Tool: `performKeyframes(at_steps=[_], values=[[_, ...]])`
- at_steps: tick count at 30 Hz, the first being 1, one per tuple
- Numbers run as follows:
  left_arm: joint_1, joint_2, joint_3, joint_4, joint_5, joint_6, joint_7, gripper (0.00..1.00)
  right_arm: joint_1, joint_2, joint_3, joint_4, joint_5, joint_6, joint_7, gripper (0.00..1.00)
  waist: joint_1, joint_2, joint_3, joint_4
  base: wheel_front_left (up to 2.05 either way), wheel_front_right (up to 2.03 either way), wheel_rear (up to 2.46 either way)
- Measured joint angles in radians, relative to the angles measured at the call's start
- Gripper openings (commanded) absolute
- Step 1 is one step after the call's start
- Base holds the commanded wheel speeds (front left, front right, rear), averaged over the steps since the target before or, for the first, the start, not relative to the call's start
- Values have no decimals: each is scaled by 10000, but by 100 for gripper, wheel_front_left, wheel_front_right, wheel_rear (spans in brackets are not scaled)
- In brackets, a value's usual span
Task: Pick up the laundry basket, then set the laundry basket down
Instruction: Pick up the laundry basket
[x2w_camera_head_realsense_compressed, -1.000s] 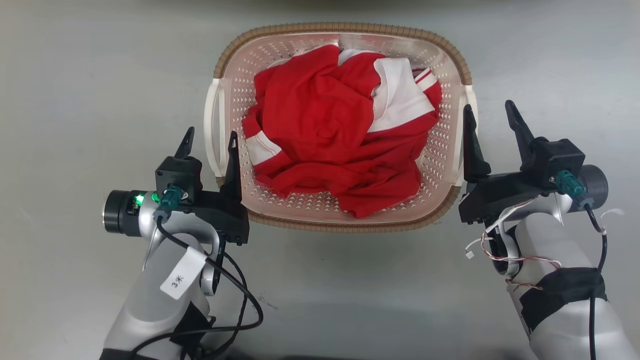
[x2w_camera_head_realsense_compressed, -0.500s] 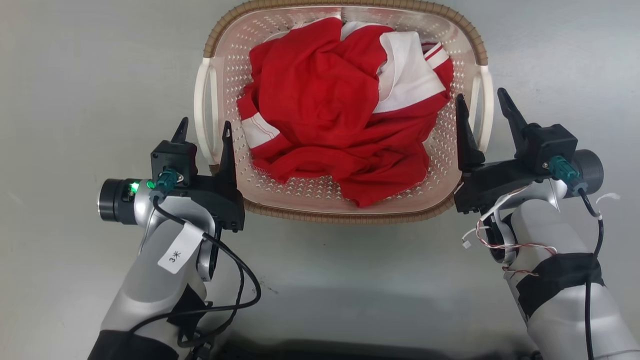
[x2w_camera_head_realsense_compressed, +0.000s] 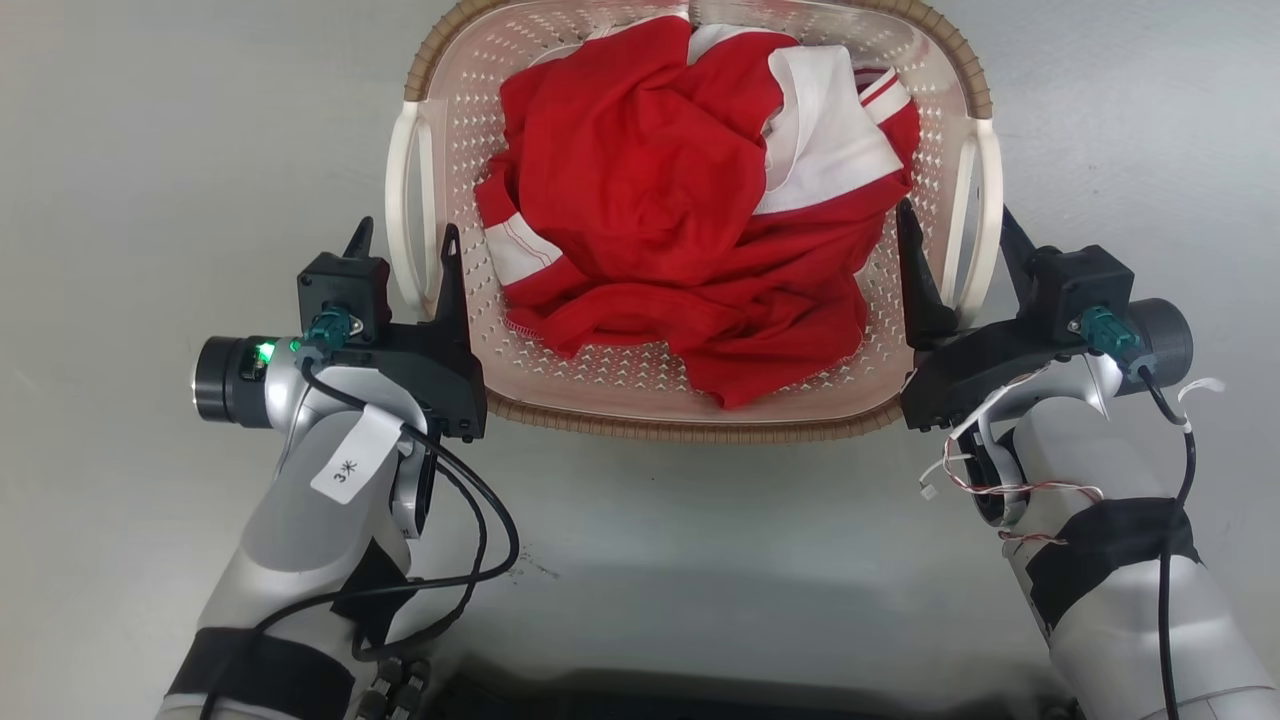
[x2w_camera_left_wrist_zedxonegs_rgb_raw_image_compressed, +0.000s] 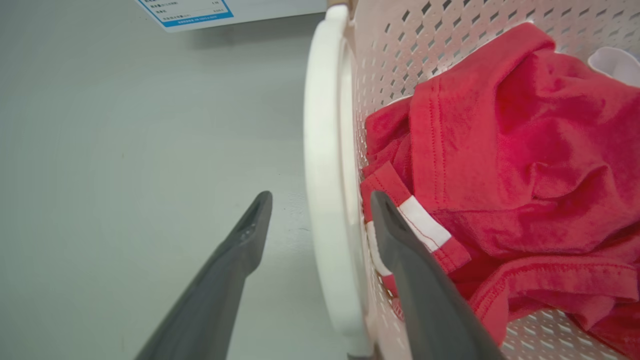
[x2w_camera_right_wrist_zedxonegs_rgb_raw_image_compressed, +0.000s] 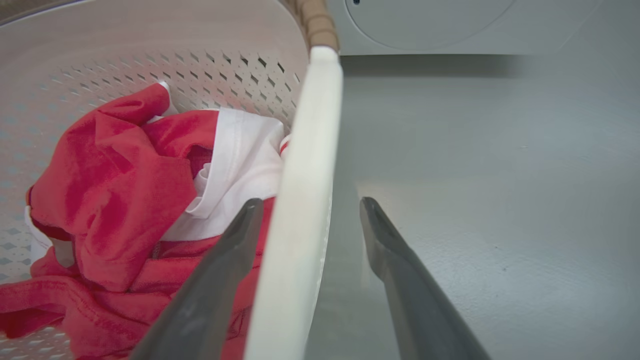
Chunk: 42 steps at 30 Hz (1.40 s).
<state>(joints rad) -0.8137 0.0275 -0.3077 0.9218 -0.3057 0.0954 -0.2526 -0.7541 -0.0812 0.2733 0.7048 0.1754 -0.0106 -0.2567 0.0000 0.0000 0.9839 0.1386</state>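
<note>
Laundry basket (x2w_camera_head_realsense_compressed: 700, 432) straddled both sides, unclamped.
Left gripper (x2w_camera_head_realsense_compressed: 404, 230) jaws spread around left handle (x2w_camera_head_realsense_compressed: 396, 200); right gripper (x2w_camera_head_realsense_compressed: 955, 212) likewise around right handle (x2w_camera_head_realsense_compressed: 992, 200); red-and-white clothing (x2w_camera_head_realsense_compressed: 650, 180) inside.

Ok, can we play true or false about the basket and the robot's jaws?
1. The basket holds red and white clothes. True.
2. The left jaws are shut tight on the left handle. False: they are open, one on each side of it.
3. The right jaws straddle the right handle. True.
4. The basket's rim is blue. False: it is brown.
</note>
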Motion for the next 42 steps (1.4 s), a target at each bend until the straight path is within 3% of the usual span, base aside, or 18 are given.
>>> performKeyframes(at_steps=[9,10,11,12,13,14,17,42], values=[[-398,-10,-219,506,-176,-176,0,100,-200,13,35,257,90,23,-2,100,0,0,97,-29,0,0,0],[-432,-8,-236,554,-194,-190,0,100,-227,15,48,274,98,35,-4,96,-1,-1,107,-32,0,0,0],[-456,-8,-253,614,-205,-265,0,70,-265,15,59,301,102,35,-6,85,0,0,115,-35,0,0,0],[-473,-12,-291,679,-249,-268,0,44,-298,15,75,339,102,35,-15,64,-1,-1,122,-39,0,0,0],[-489,-12,-343,750,-307,-322,0,25,-317,15,86,376,104,35,-17,49,-1,-1,128,-43,0,0,0],[-498,-10,-393,788,-368,-347,0,0,-328,25,102,405,109,36,-19,42,-1,-1,133,-47,0,0,0],[-573,-27,-550,907,-470,-447,-17,0,-360,138,144,470,155,15,-48,0,-2,-1,143,-58,0,0,0],[-333,-125,-1407,1444,-1492,-525,-29,0,-441,159,951,1630,1440,-575,-2,0,0,0,-1132,-170,0,0,0]])
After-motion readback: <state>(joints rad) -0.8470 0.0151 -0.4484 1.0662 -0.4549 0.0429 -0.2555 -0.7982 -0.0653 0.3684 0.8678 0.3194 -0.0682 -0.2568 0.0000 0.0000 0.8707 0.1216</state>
